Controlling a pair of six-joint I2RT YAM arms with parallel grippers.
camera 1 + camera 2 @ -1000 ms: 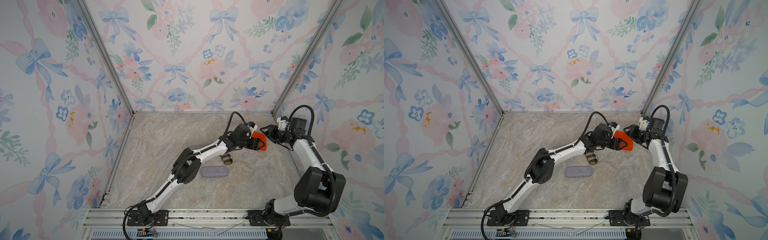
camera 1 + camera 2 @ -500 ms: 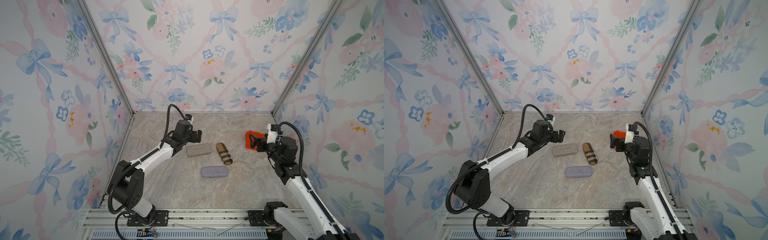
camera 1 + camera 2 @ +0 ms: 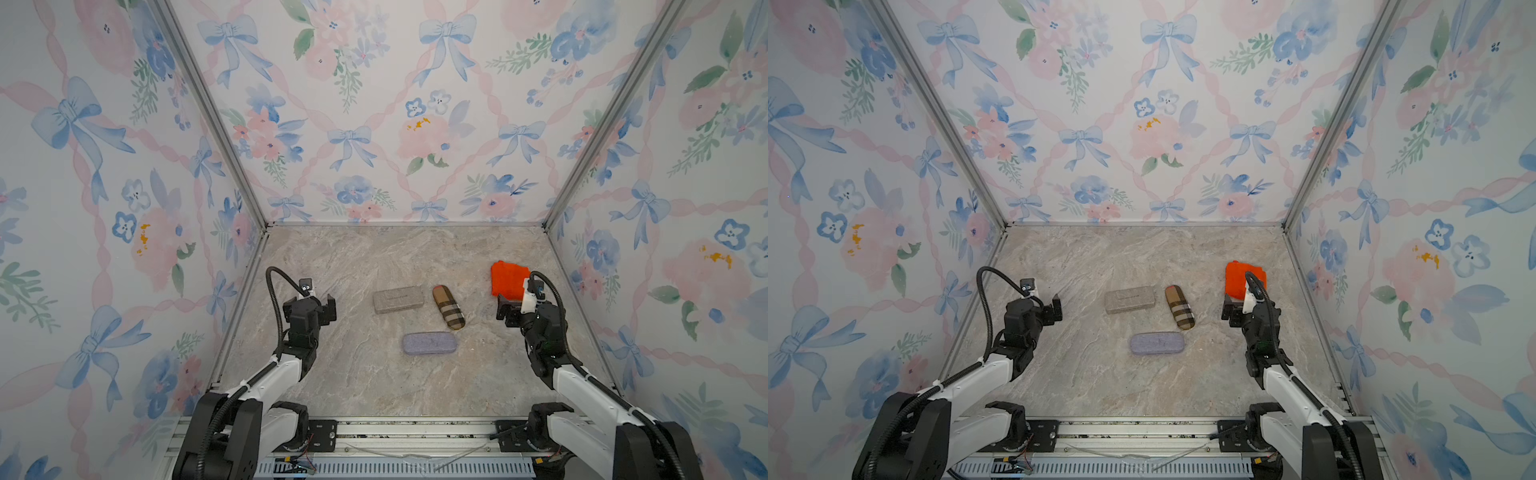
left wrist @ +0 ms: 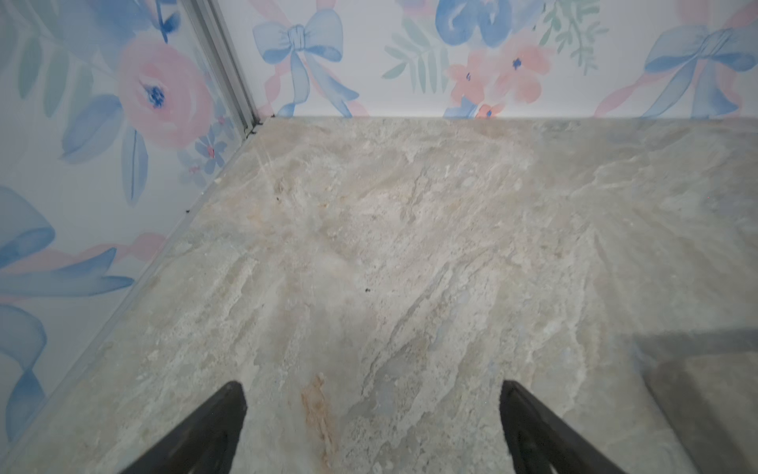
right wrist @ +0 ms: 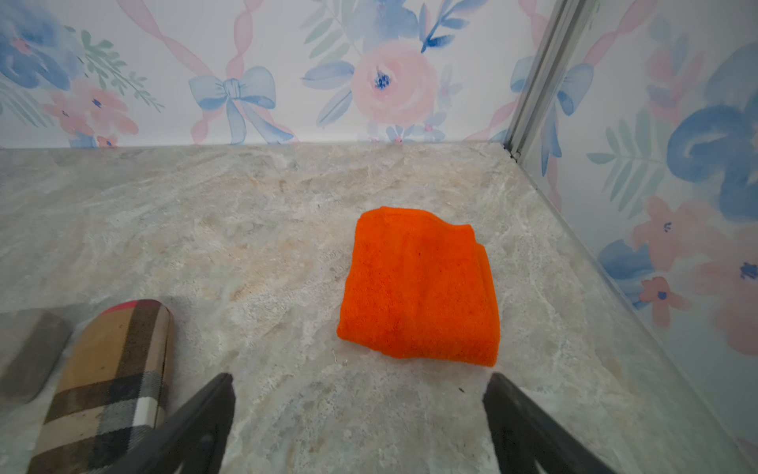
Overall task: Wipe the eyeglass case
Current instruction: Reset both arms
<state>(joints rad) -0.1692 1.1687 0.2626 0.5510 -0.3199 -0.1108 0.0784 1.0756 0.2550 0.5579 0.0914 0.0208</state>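
Both sets of fingers are standing apart, holding nothing. The left gripper (image 3: 322,306) is hovering well clear, and the right gripper (image 5: 357,381) is facing the folded orange terry cloth (image 5: 418,287). Lying mid-table: plaid tan eyeglass case (image 3: 448,307), grey rectangular case (image 3: 398,299), lilac oval case (image 3: 429,343). Risks: an unpinned case skating under the wipe, or the cloth unfolding on a thin pinch.

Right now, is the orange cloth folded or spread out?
Folded. In the right wrist view the orange cloth is a compact thick rectangle with stacked layer edges along one side.
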